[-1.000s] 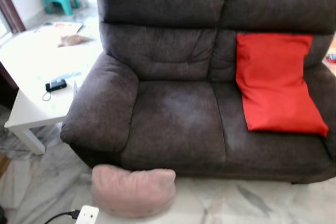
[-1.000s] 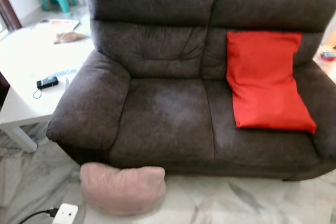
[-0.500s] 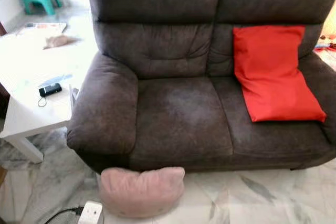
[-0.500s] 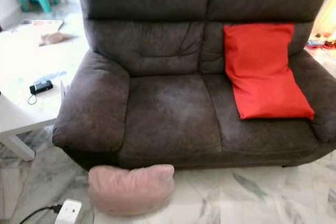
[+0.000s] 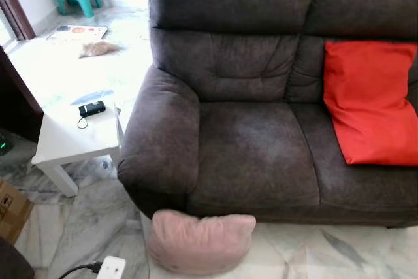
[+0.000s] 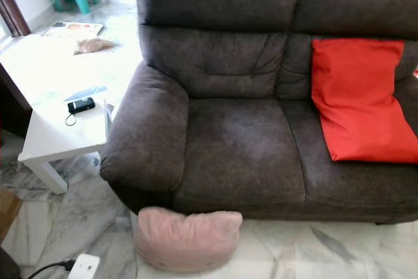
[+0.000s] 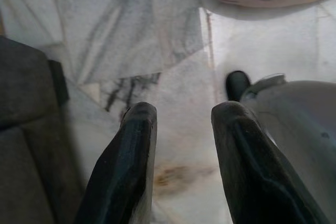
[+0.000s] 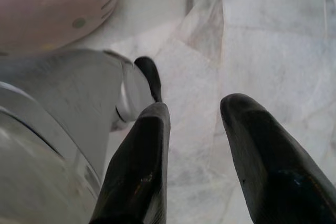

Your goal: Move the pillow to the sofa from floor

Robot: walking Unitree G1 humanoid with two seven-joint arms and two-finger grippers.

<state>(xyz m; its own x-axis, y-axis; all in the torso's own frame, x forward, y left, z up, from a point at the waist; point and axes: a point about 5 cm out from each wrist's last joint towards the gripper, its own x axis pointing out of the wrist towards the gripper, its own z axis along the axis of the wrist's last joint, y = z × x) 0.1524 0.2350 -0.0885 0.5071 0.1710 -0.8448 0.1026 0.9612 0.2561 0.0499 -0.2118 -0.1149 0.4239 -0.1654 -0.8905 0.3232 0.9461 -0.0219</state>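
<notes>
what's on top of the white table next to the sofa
A small black device with a cord lies on the white table near its back edge. Farther back on the floor lie a flat printed sheet and a tan lump, both too blurred to identify.

The pillow (image 5: 200, 242) lies on the floor (image 5: 85, 227) against the sofa (image 5: 255, 155) front, below its left armrest. A cushion (image 5: 369, 102) leans on the right seat. The desk (image 5: 65, 96) stands left of the sofa.
</notes>
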